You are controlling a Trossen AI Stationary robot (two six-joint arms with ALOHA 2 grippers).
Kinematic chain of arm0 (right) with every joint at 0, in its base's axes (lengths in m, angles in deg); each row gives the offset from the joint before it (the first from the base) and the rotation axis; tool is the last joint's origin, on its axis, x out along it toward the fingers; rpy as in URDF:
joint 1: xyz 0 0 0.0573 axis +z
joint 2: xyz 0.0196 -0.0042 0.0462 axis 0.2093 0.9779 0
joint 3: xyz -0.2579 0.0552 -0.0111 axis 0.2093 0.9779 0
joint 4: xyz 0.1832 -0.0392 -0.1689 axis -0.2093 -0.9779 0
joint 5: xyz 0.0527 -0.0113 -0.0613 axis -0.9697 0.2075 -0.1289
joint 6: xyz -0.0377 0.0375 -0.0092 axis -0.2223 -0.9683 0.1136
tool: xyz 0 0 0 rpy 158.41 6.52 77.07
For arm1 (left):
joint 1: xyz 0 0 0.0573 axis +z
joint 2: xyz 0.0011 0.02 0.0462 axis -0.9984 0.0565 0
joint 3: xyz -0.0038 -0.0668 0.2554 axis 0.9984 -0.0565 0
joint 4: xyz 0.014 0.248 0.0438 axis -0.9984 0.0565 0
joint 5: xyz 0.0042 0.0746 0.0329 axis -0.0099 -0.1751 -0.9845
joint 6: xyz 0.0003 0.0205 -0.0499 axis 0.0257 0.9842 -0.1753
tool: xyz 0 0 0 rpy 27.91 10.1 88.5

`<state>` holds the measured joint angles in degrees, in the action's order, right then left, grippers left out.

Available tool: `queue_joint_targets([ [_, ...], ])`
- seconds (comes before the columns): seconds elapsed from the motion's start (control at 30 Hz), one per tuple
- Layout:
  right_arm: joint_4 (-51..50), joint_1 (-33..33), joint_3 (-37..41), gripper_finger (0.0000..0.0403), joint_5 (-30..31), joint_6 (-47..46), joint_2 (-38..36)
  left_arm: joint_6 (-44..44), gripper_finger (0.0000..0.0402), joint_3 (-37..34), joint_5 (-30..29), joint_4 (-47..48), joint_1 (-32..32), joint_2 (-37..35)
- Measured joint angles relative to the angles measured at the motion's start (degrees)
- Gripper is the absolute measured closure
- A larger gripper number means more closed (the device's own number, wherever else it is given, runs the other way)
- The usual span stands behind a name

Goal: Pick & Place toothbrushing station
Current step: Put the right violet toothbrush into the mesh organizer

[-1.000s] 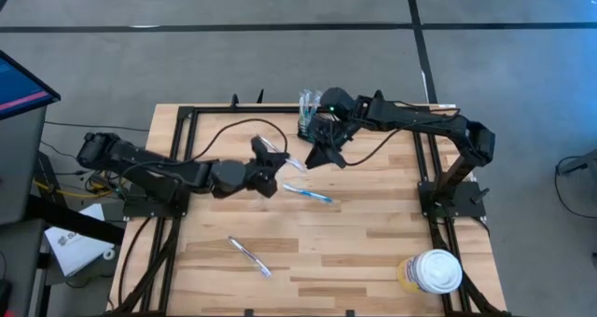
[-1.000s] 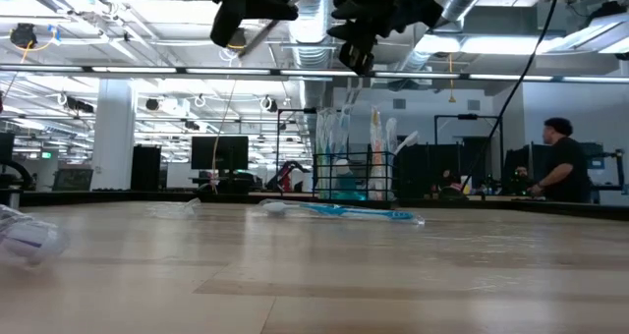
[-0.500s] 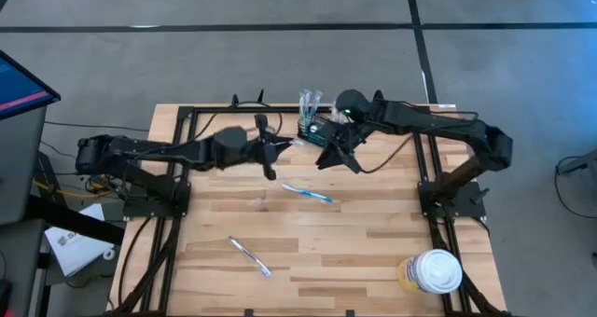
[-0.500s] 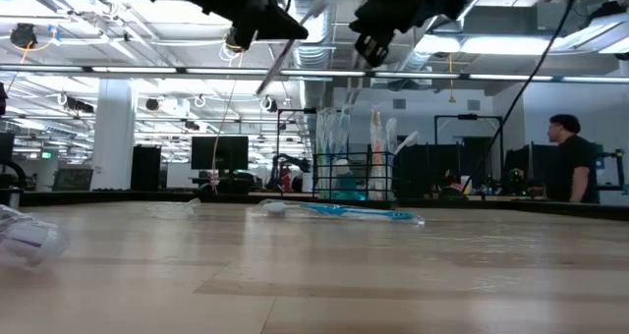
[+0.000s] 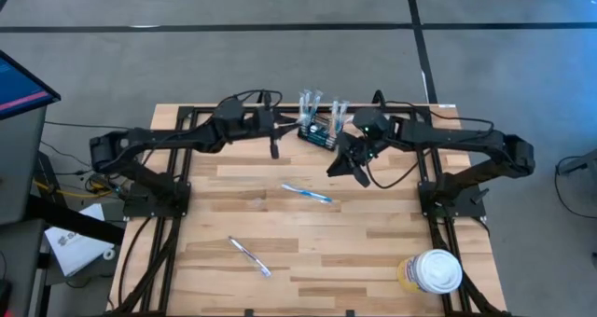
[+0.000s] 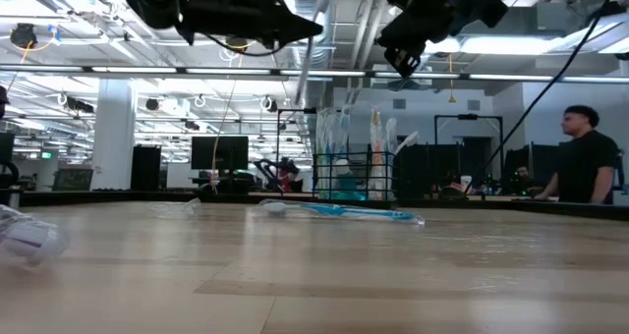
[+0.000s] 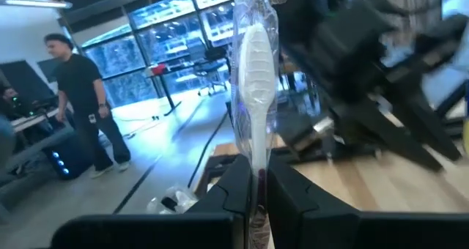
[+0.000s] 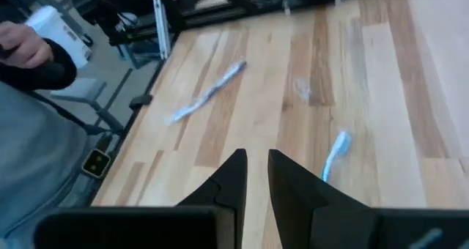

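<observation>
Landmark: toothbrushing station, a small black wire-mesh box, standing upright near the far edge of the wooden table, with several clear-wrapped upright items poking out of its top. Left gripper just beside the station on the left arm's side, raised above the tabletop, fingers pinched tight on a wrapped toothbrush that stands up out of the grip, white head uppermost. Right gripper just beside the station on the other side and a little nearer the table's front, also off the surface, pointing down at the boards; fingers drawn to a narrow gap, nothing between them. Blue toothbrush flat on the wood in front of the station, well clear of both grippers. Second wrapped toothbrush farther forward of the station, toward the left arm's side. White-lidded tub well apart from the station, at the front corner on the right arm's side. Beyond the station, in the room behind, a person in dark clothing, standing.
</observation>
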<state>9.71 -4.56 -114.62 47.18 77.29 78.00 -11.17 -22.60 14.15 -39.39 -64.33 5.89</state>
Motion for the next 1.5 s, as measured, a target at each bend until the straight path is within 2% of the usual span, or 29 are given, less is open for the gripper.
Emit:
queue_joint_targets([
  [0.23, -1.1, 1.7, 0.2, 0.0354, 10.4, -1.0, 0.0, -7.7, 0.0387, 0.0, -0.1, -12.6, 2.7, 7.7],
  [0.5, -0.2, 3.7, 0.5, 0.0354, 14.1, 0.7, 0.5, -15.3, 0.0387, 0.0, 0.8, -26.0, 5.1, 14.2],
  [0.57, 2.6, 4.1, 2.1, 0.0354, 15.1, 0.6, 0.5, -15.5, 0.0387, 0.0, 0.9, -27.5, 5.3, 15.4],
  [0.77, 11.7, 4.4, 9.0, 0.0354, 15.3, -3.2, 0.0, -16.9, 0.0387, 0.0, 0.7, -30.2, 6.8, 17.8],
  [0.97, 17.8, 4.3, 12.4, 0.0354, 15.4, -4.5, 0.1, -17.2, 0.0387, 0.0, -3.1, -36.2, 6.9, 21.4],
  [1.3, 19.3, 4.4, 12.6, 0.0354, 15.4, -4.1, 0.1, -17.3, 0.0387, 0.0, -9.1, -40.3, 6.9, 26.2],
  [1.5, 19.3, 4.6, 12.6, 0.0354, 15.4, -2.8, 0.1, -16.8, 0.0387, 0.0, -12.5, -40.9, 6.9, 26.6],
])
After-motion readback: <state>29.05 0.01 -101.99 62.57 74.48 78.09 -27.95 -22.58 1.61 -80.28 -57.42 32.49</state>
